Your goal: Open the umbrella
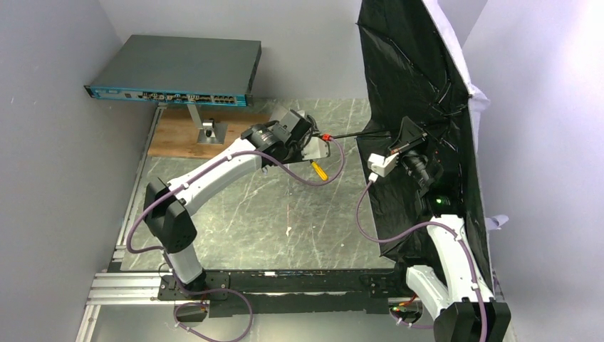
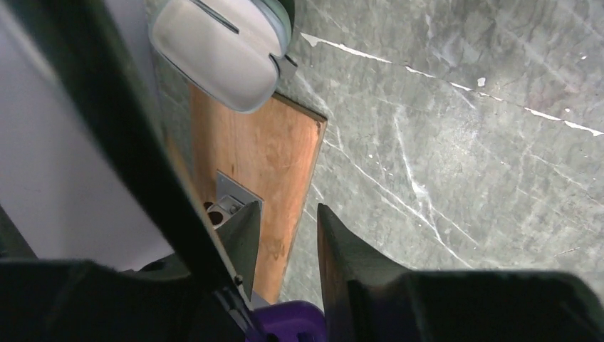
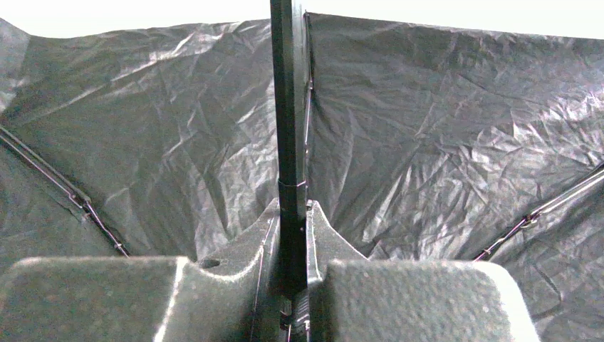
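While the black-lined, lavender-white folding umbrella (image 1: 417, 71) stands fully spread at the right edge of the grey marbled tabletop (image 1: 249, 214), the right end effector (image 3: 293, 206) pinches its thin black shaft (image 3: 288, 107). The left end effector (image 2: 285, 210) is closing on the umbrella's purple handle. Opening looks finished; next calls for a gentle release.

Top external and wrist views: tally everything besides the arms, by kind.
Black-lined pale fabric folding umbrella, open: 1
Dark grey network switch on a metal stand: 1
Brown wooden board: 1
Pale oval hinged case: 1
Small yellow stick-like item, kind unclear: 1
Total: 5
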You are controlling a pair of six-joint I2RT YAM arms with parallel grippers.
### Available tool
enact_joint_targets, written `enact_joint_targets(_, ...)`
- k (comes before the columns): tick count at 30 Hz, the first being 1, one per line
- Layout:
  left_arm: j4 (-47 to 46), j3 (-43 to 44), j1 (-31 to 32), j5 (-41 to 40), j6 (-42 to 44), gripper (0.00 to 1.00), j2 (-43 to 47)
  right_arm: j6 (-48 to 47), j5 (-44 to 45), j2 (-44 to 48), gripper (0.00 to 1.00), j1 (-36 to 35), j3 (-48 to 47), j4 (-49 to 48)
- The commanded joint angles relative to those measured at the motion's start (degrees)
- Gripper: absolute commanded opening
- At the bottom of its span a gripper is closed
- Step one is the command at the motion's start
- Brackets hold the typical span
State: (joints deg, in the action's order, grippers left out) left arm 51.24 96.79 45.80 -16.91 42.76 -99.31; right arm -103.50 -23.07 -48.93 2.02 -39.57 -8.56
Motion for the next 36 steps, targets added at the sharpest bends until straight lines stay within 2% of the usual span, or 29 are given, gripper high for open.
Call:
enact_joint_targets(1,3.66,-5.59,-4.94,-6.3,0.55,0.38,4.34,0.62,5.87,-0.85,0.0,1.79,-1.03,-3.32)
enact_joint_targets(3,5.08,-7.58,-6.18,-6.3,0.29,0.26,6.01,-0.37,10.32,-3.17,0.0,2.19,-1.34,-4.49)
enact_joint_targets(6,7.05,-7.84,-5.7,-4.45,-0.03,0.01,8.56,-2.57,15.97,-7.13,0.0,2.87,-1.29,-8.85)
enact_joint_targets(7,7.59,-7.52,-5.21,-3.2,0.0,0.0,9.5,-2.6,16.95,-8.33,0.0,3.34,-1.48,-9.94)
enact_joint_targets(12,6.56,-8.66,-1.89,-4.48,2.43,0.0,12.87,-4.3,20.58,-13.55,0.0,4.96,-3.37,-12.7)
enact_joint_targets(20,6.99,-13.79,-2.42,-5.44,3.28,0.0,16.68,-3.63,26.75,-20.89,0.0,8.6,-8.82,-15.67)
enact_joint_targets(28,7.74,-15.76,-3.15,-5.54,3.27,0.0,18.48,-1.39,28.77,-23.36,0.0,10.76,-10.17,-18.94)
enact_joint_targets(34,7.47,-17.2,-3.69,-5.36,3.7,0.0,19.15,1.27,30.04,-23.52,0.13,11.16,-10.56,-20.38)
enact_joint_targets(36,7.38,-17.19,-3.85,-5.27,4.01,0.0,19.07,1.57,30.5,-23.54,0.13,11.45,-10.74,-20.23)
